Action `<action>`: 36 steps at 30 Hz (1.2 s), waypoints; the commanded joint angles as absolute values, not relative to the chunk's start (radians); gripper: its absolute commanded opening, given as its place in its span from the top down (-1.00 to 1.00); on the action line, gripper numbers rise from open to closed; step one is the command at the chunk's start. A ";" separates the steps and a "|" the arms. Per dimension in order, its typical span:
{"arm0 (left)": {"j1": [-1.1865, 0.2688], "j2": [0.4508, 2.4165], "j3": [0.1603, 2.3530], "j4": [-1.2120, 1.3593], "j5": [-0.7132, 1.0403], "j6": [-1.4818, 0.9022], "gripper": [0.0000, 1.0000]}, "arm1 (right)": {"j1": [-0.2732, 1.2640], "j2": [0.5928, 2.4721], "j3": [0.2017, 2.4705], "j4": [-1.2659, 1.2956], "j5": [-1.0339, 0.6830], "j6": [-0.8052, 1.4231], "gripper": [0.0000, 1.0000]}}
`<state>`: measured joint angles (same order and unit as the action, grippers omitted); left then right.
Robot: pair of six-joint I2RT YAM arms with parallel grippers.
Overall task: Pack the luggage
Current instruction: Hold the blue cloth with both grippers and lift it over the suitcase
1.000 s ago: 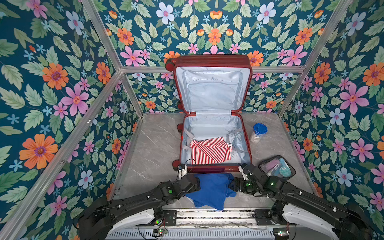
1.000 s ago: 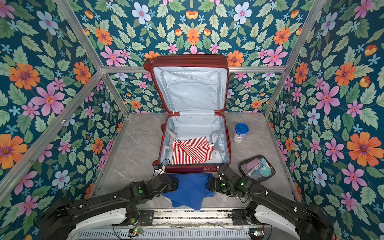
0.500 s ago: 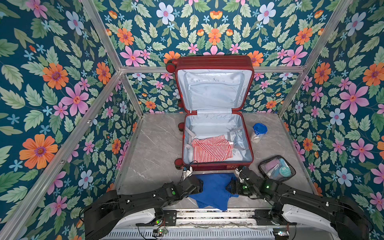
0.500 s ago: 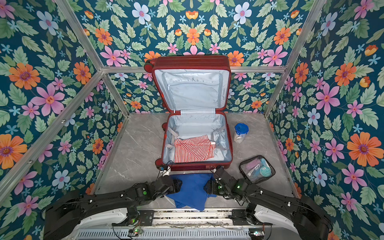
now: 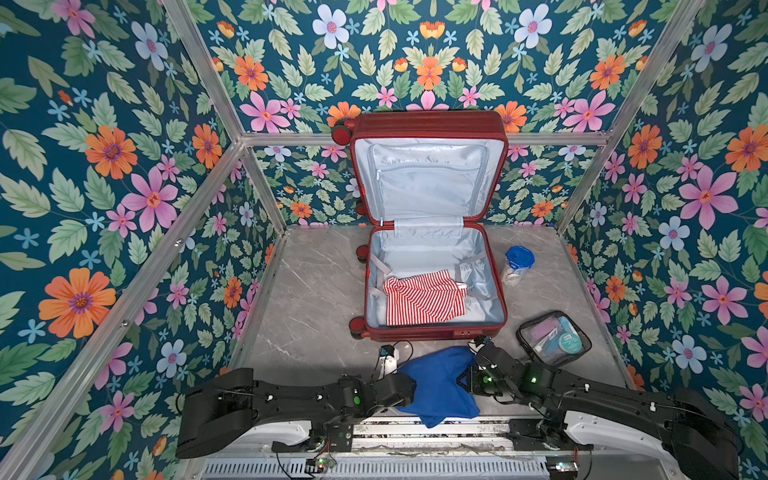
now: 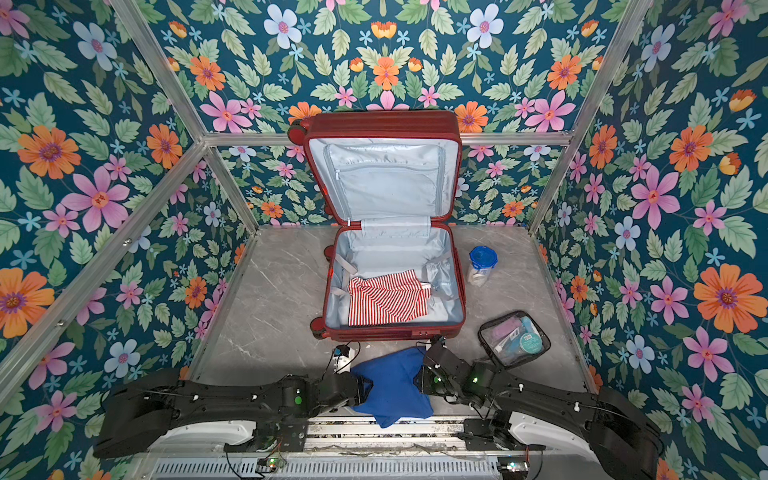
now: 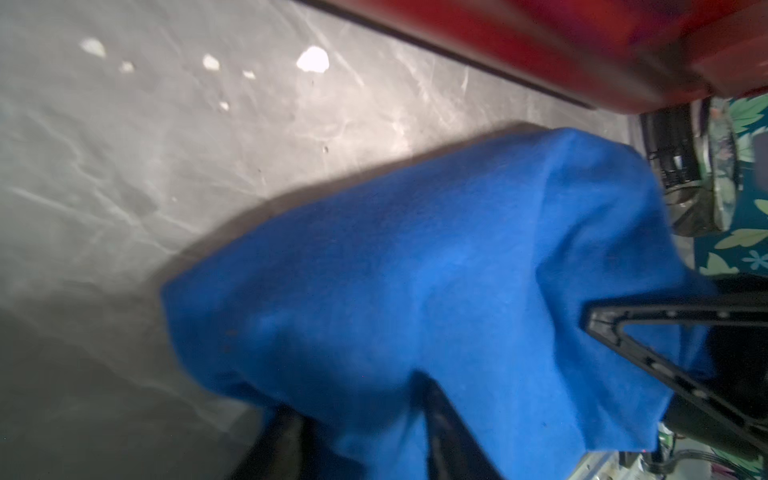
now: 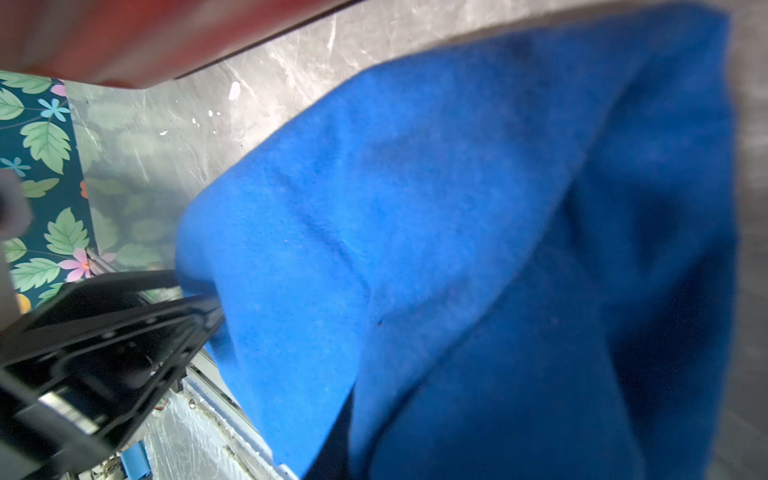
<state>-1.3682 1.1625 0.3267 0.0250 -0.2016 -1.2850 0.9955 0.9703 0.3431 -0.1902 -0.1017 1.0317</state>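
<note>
Shirt [image 5: 424, 297] in luggage [image 5: 432, 332], cloth [image 5: 436, 386] before it, jar [image 5: 517, 266] and pouch [image 5: 552, 338] to its right.

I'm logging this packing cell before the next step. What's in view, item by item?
luggage: one, dark red with pale blue lining, open at the back of the table, lid upright
striped garment: one, red and white, inside the luggage's lower half
blue cloth: one, blue, at the table's front edge, in front of the luggage
jar: one, clear with blue lid, on the table right of the luggage in both top views
pouch: one, clear with black trim, front right, small items inside
table: one, grey marble
walls: three, teal floral, around the table
left tool: one, black, closing on the blue cloth
right tool: one, black, closing on the blue cloth
</note>
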 commanded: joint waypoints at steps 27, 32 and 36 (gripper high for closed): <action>-1.555 1.031 0.905 -0.696 -0.761 -1.245 1.00 | 1.036 0.802 0.836 -0.598 -0.036 0.724 1.00; -1.325 0.965 0.962 -0.619 -0.673 -1.006 1.00 | 0.902 0.972 0.979 -0.527 -0.185 0.675 1.00; -1.100 1.019 1.033 -0.535 -0.536 -0.799 1.00 | 0.826 1.101 1.090 -0.473 -0.236 0.643 1.00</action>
